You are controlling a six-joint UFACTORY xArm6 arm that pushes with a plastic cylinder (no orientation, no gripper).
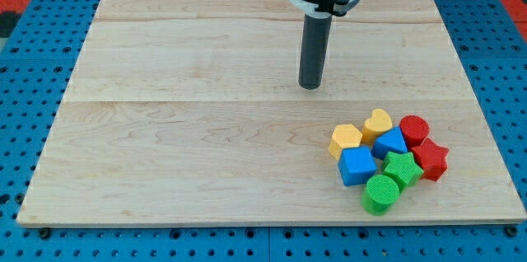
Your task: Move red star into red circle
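The red star (431,160) lies at the right end of a tight cluster of blocks in the lower right of the wooden board (165,147). The red circle (414,128) sits just above it, touching or nearly touching. My tip (310,86) is at the board's middle top, well up and to the left of the cluster, touching no block.
The same cluster holds a yellow heart (378,122), a yellow hexagon (346,139), a blue block (390,142), a blue cube (356,166), a green star (402,168) and a green cylinder (380,193). The board's right edge is close to the red star.
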